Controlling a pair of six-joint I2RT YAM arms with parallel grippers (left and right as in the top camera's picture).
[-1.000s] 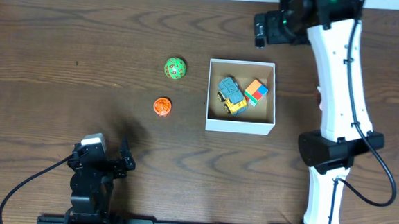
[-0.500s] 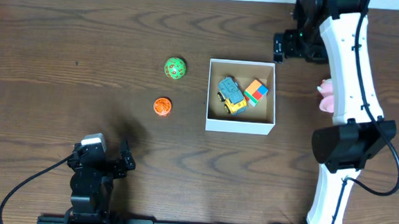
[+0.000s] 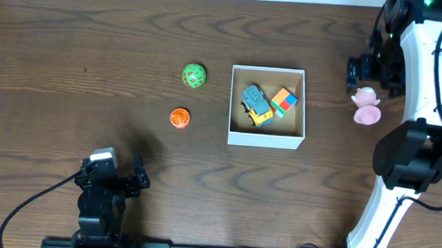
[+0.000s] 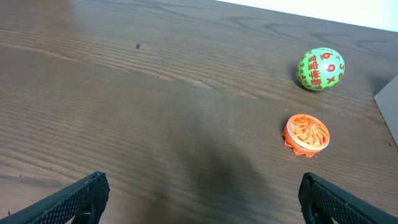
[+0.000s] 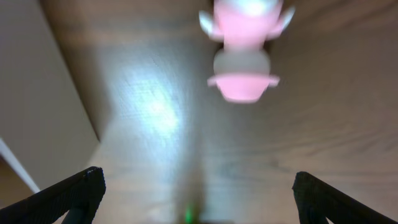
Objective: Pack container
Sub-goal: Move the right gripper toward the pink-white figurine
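Observation:
The container (image 3: 266,135) is a white box with a brown inside at mid table. It holds a grey and yellow toy truck (image 3: 256,105) and a multicoloured cube (image 3: 283,102). A green ball (image 3: 194,75) and an orange disc (image 3: 179,118) lie left of it; both show in the left wrist view, ball (image 4: 319,69) and disc (image 4: 306,132). A pink toy (image 3: 367,106) lies right of the box and shows blurred in the right wrist view (image 5: 244,46). My right gripper (image 3: 367,71) is open and empty just above the pink toy. My left gripper (image 3: 110,180) is open and empty near the front edge.
The container's white wall (image 5: 37,93) fills the left of the right wrist view. The white right arm (image 3: 418,113) runs down the right side of the table.
My right gripper has swung right from behind the box to over the pink toy, which is now uncovered. The left arm has not moved.

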